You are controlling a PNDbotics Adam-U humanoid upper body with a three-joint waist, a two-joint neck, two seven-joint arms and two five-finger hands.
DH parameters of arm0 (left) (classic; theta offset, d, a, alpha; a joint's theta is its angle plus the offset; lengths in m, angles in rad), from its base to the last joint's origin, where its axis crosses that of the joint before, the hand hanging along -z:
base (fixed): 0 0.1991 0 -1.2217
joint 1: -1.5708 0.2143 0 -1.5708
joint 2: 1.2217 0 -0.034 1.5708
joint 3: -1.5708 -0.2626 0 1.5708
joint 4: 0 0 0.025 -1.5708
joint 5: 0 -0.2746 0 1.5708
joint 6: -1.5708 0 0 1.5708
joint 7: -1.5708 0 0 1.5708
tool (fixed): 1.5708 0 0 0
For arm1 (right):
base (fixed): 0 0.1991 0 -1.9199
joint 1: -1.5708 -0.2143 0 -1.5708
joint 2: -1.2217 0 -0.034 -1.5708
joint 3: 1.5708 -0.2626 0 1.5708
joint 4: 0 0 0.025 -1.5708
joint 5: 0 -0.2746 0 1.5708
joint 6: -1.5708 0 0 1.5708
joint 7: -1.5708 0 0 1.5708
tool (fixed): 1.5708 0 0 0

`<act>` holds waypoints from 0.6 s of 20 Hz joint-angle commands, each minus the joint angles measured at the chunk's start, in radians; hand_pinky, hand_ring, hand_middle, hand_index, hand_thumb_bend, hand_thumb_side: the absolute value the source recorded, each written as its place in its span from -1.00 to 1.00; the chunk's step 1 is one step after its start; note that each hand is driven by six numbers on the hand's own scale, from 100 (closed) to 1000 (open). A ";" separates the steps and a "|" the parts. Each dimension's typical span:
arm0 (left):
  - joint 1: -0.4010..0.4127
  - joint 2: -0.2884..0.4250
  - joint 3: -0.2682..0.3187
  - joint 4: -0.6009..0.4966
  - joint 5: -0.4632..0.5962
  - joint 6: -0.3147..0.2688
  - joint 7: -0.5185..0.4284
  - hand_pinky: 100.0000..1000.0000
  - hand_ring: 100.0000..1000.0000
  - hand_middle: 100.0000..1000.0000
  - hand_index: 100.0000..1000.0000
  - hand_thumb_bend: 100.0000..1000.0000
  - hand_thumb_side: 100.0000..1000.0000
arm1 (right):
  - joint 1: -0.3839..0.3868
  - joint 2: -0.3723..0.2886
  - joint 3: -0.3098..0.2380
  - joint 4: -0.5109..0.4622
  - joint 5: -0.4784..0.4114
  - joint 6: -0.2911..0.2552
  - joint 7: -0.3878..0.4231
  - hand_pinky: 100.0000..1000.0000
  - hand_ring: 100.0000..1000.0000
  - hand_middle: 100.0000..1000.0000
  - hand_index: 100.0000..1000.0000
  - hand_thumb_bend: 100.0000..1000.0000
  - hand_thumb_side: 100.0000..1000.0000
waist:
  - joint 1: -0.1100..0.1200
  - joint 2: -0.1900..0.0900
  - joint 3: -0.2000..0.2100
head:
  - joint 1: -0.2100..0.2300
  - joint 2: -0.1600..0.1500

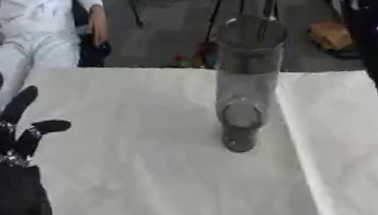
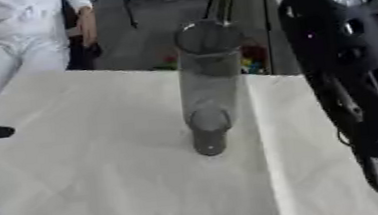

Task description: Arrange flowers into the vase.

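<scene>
Clear glass is forming a tall, cylindrical vase (image 1: 244, 81), which is being shown standing upright near the middle of a table (image 1: 148, 184) covered by a pale, creased cloth. The vase's open rim is being seen at the top, toward the far edge of the table, and its thick, darker base is resting on the cloth. Nothing can be made out inside it.

The robot's left hand (image 1: 6, 133) is being held at the left edge of the left eye view, high over the table and well apart from the vase. Its black fingers (image 1: 25, 101) are being kept spread and mostly straight, pointing upward, with nothing held between them.

The robot's right arm (image 2: 348, 77) is being shown as a large black shape with silver joints along the right side of the right eye view, beside the table's edge. Whether the right hand's fingers are apart or together cannot be told.
</scene>
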 commanded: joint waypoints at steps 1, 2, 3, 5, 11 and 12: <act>-0.012 -0.002 0.000 -0.015 0.000 0.000 -0.001 0.08 0.67 0.84 0.86 -0.26 0.96 | -0.010 -0.006 -0.004 -0.029 -0.001 0.005 0.011 -1.00 -1.00 -1.00 -1.00 -0.27 -0.55 | 0.010 -0.016 0.001 | 0.002 -0.008; -0.012 -0.003 0.000 -0.015 0.000 0.000 -0.001 0.08 0.67 0.84 0.86 -0.26 0.96 | -0.006 -0.005 -0.004 -0.031 0.000 0.007 0.014 -1.00 -1.00 -1.00 -1.00 -0.27 -0.56 | 0.011 -0.015 0.002 | 0.002 -0.008; -0.013 -0.004 0.000 -0.015 0.000 -0.001 0.000 0.08 0.67 0.84 0.86 -0.26 0.96 | -0.003 -0.002 -0.003 -0.033 0.002 0.008 0.017 -1.00 -1.00 -1.00 -1.00 -0.27 -0.56 | 0.011 -0.014 0.002 | 0.001 -0.008; -0.013 -0.005 0.000 -0.015 0.001 0.000 0.000 0.08 0.68 0.84 0.86 -0.26 0.96 | 0.005 0.002 0.000 -0.038 0.003 0.011 0.025 -1.00 -1.00 -1.00 -1.00 -0.27 -0.56 | 0.013 -0.012 0.003 | 0.000 -0.009; -0.015 -0.009 -0.001 -0.015 0.003 0.001 0.000 0.08 0.68 0.84 0.86 -0.27 0.96 | 0.023 0.013 0.002 -0.047 0.005 0.022 0.040 -1.00 -1.00 -1.00 -1.00 -0.27 -0.58 | 0.018 -0.006 0.008 | -0.002 -0.015; -0.015 -0.009 -0.001 -0.015 0.003 0.001 0.000 0.08 0.68 0.84 0.86 -0.27 0.96 | 0.025 0.014 0.001 -0.048 0.006 0.024 0.043 -1.00 -1.00 -1.00 -1.00 -0.27 -0.58 | 0.018 -0.005 0.008 | -0.002 -0.015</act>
